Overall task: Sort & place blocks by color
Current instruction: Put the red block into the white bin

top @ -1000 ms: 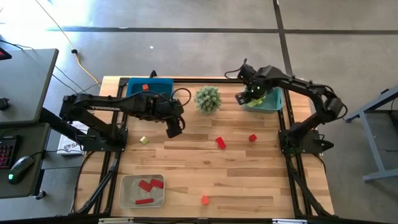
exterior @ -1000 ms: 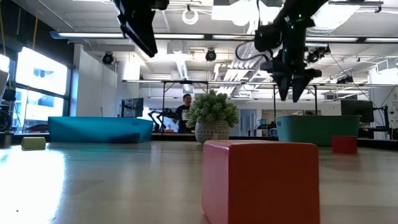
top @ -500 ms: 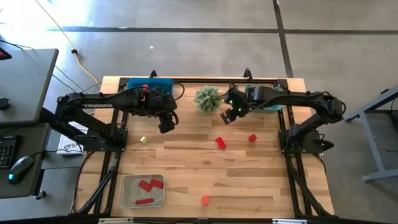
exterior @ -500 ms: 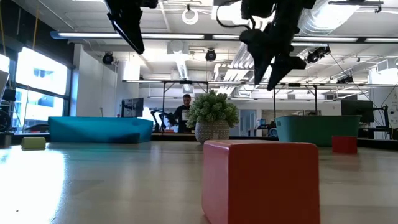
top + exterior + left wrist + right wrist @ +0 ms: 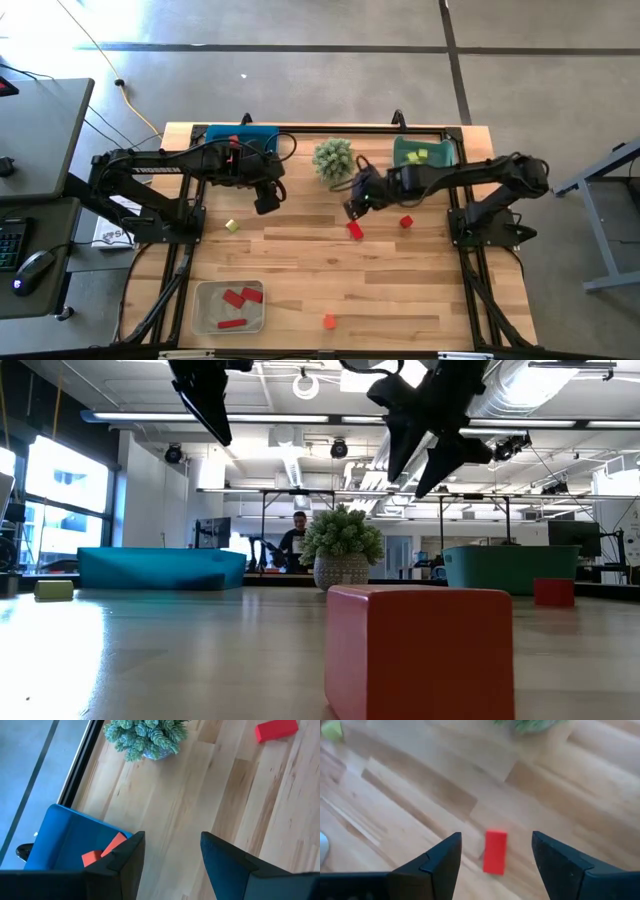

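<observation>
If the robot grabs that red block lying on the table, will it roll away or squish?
The red block probably won't roll: it's a flat-sided bar lying on the wooden table. It looks solid, so likely no squishing. The right gripper hangs above it with open fingers.

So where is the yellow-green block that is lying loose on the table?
In the high view the yellow-green block lies on the table's left side, below and left of the left hand, well above the grey tray holding red blocks.

Grey concrete floor (image 5: 330, 90) all around, seams crossing it. A dark desk (image 5: 35, 130) sits left, with keyboard and mouse (image 5: 33, 268). Beyond: bright windows (image 5: 45, 495) (glaring), exposed ceiling ducts (image 5: 290, 455), a person (image 5: 297, 538) standing far back.
</observation>
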### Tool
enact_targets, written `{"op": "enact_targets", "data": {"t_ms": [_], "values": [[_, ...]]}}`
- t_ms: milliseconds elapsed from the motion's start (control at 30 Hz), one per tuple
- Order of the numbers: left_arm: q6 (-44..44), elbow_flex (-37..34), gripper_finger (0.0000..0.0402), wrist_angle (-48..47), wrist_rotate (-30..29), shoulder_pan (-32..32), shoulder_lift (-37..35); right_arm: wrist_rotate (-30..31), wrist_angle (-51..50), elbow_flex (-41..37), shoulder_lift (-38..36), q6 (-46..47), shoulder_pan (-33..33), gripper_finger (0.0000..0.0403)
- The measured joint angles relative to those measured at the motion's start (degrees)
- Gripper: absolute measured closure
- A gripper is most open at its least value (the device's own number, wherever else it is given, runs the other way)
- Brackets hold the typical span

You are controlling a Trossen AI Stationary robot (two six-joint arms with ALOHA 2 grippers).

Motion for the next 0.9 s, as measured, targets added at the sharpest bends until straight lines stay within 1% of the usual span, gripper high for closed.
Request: {"op": "enact_targets", "data": {"t_ms": [167, 333, 433, 633, 800, 900], "values": [[0.00, 0.00, 0.0220, 0.02, 0.00, -0.02, 0.02, -0.58, 0.45, 0.00, 4.56, 3.12, 3.06, 0.0174], [-0.02, 0.00, 0.0220, 0.02, 0.00, -0.02, 0.02, -3.08, 0.62, -0.02, 9.25, 4.68, 4.44, 0.0174], [-0.02, 0.00, 0.0220, 0.04, 0.00, -0.02, 0.02, -4.76, 0.77, -0.02, 11.70, 5.20, 4.91, 0.0174], [-0.02, 0.00, 0.0220, 0.04, 0.02, -0.02, 0.02, -5.12, 1.12, -0.04, 16.27, 6.05, 5.37, 0.0174], [0.00, 0.00, 0.0220, 0.09, 0.02, -0.02, 0.02, -7.83, 2.45, -0.04, 20.55, 5.59, 5.39, 0.0174], [0.00, 0.00, 0.0220, 0.11, 0.03, -0.02, 0.02, -7.98, 2.67, -0.03, 22.57, 6.03, 5.39, 0.0174]]}}
